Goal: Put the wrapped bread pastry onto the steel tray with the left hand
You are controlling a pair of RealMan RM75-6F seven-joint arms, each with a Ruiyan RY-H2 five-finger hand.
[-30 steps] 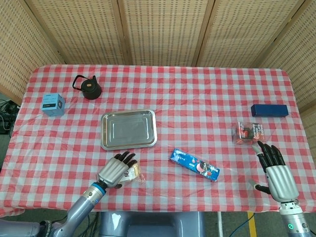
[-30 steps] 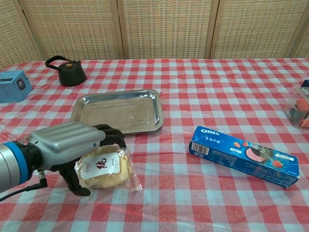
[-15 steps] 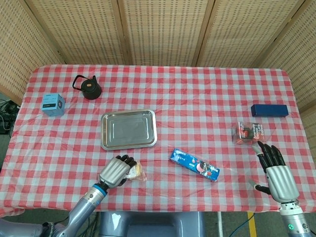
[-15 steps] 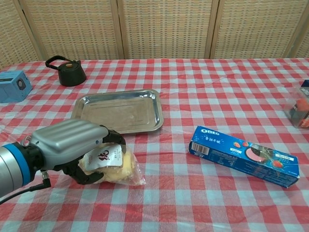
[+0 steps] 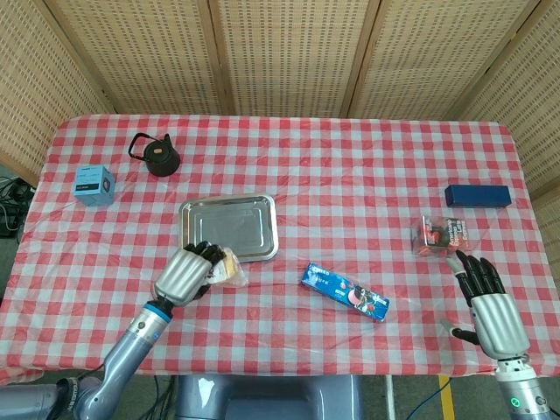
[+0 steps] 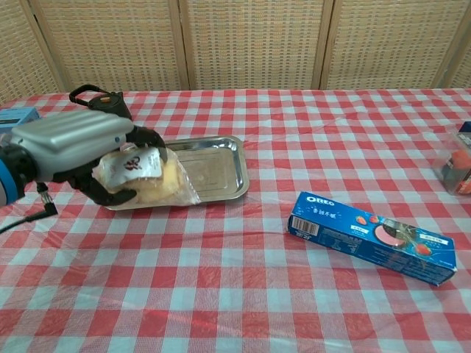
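Note:
My left hand (image 5: pixel 185 273) (image 6: pixel 73 151) grips the wrapped bread pastry (image 6: pixel 151 176) (image 5: pixel 227 265), a pale bun in clear plastic with a white label. It is lifted off the cloth and hangs over the near left edge of the steel tray (image 5: pixel 229 226) (image 6: pixel 210 165). The tray is bare inside. My right hand (image 5: pixel 490 304) rests at the near right of the table with its fingers spread and nothing in it; only the head view shows it.
A blue Oreo box (image 5: pixel 345 292) (image 6: pixel 372 235) lies right of the tray. A black kettle (image 5: pixel 156 154) and a small blue box (image 5: pixel 94 185) stand at the far left. A clear snack packet (image 5: pixel 440 235) and a dark blue box (image 5: pixel 477 195) sit at the right.
My left hand closed on the pastry, lifted it from the cloth and carried it away from me and up, to the tray's near edge. The right hand has not moved.

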